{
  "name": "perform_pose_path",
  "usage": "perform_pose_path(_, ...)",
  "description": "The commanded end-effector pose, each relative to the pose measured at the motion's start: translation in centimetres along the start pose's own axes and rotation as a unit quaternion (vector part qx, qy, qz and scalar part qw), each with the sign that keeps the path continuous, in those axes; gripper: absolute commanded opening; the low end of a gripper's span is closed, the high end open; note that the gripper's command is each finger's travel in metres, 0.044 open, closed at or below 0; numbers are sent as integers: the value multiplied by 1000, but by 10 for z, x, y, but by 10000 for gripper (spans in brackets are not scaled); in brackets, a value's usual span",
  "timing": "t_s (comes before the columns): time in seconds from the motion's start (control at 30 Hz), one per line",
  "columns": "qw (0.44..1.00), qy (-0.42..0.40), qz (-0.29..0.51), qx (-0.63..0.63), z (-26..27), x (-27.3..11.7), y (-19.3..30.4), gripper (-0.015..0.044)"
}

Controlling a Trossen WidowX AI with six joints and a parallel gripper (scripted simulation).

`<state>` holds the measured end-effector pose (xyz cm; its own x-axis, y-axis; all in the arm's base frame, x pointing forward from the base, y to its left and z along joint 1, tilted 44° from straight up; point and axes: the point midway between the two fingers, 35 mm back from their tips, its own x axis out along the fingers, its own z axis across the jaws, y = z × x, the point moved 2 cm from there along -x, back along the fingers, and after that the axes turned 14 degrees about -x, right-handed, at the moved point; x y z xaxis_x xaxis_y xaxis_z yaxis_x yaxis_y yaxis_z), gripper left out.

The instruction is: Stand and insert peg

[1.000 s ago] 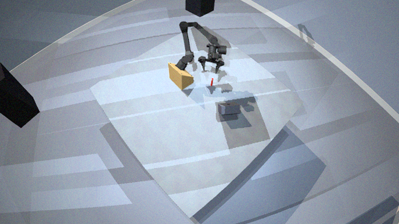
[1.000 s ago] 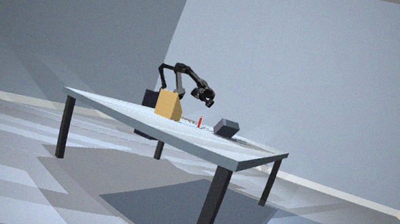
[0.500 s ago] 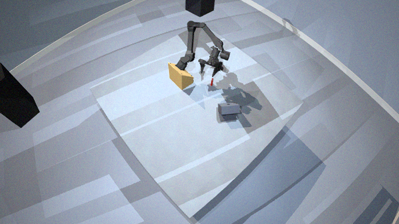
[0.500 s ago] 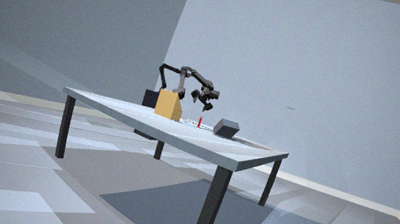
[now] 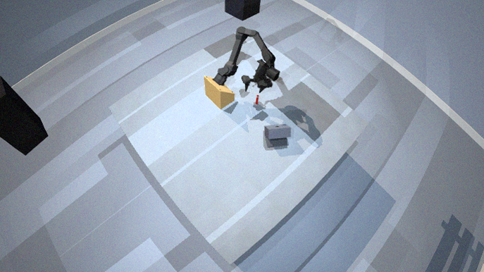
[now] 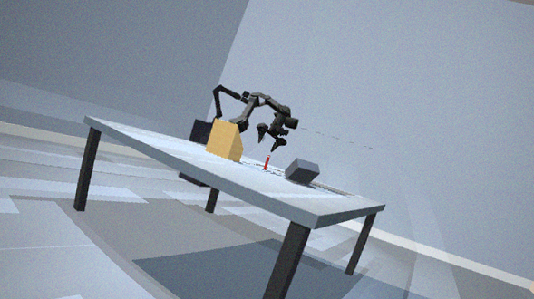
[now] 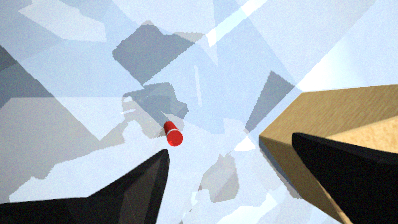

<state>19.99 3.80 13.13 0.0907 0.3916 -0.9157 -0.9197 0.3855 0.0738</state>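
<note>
The red peg (image 5: 257, 99) (image 6: 266, 162) (image 7: 174, 137) stands upright on the table (image 5: 188, 194) (image 6: 209, 175), with its white band near the top end. Nothing touches it. My gripper (image 5: 253, 90) (image 6: 266, 146) (image 7: 229, 146) is open and empty, pointing down above the peg. In the wrist view the peg shows just past the left fingertip, off the middle between the fingers. The grey sloped panel (image 5: 276, 133) (image 6: 301, 171) stands beyond the peg from the arm's base. A dark spot shows on its upper face in the top view; the panel is not in the wrist view.
A yellow wedge-shaped block (image 5: 214, 95) (image 6: 223, 140) (image 7: 287, 122) stands beside the arm's base. In the wrist view it lies behind the right finger and reaches the right edge. Shadows of the arm fall around the peg and the grey panel.
</note>
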Motion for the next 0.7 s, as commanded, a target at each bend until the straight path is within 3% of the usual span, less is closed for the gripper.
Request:
perform_pose_path(0.0, 998, -52, 32, 2, 3, -1, -5, 440)
perform_pose_path(0.27, 984, -168, 58, 10, 9, -11, -22, 440)
perform_pose_path(0.67, 984, -171, 57, 5, 12, -4, -22, 440)
